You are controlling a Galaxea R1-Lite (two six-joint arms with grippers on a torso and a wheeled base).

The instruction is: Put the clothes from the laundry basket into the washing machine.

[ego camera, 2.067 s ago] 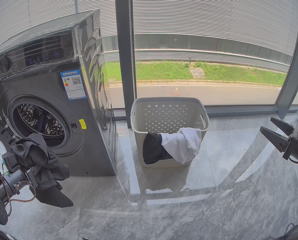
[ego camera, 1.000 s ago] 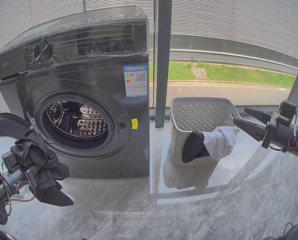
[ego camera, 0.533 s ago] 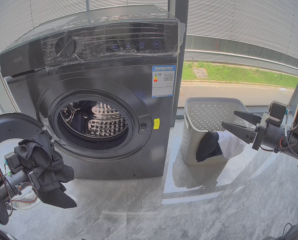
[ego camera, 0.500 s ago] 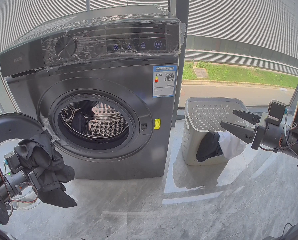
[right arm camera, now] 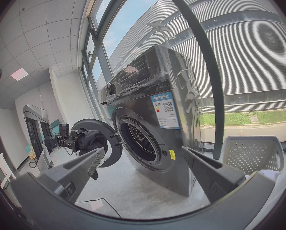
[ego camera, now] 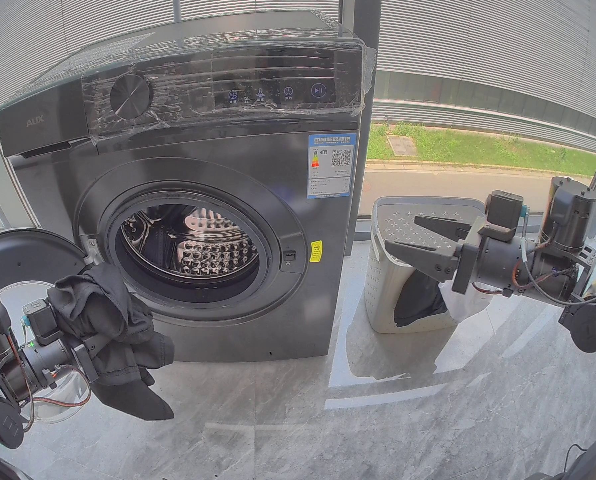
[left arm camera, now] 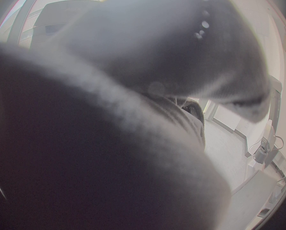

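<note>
- While the left gripper (ego camera: 84, 361) is clamping a bunched dark garment (ego camera: 111, 328), the cloth is draping over its fingers and drooping toward the floor (ego camera: 298, 421).
- That garment is hanging outside the washing machine (ego camera: 198, 161), low down and just in front of the swung-open door (ego camera: 18, 258). It is sitting beside the drum opening (ego camera: 188, 245), not in it.
- The right gripper (ego camera: 403, 233) is hovering with its jaws spread wide and is holding nothing. It is pointing toward the machine from in front of the laundry basket (ego camera: 384, 281).
- The basket is standing on the floor at the machine's right side, against the window.
- A black cloth (ego camera: 414, 298) and a white cloth (ego camera: 468, 301) are hanging over the basket's front wall, partly hidden behind the right arm.
- Seen from the right wrist, the fingers (right arm camera: 213, 173) are standing well apart, with the machine (right arm camera: 155, 112) showing between them.
</note>
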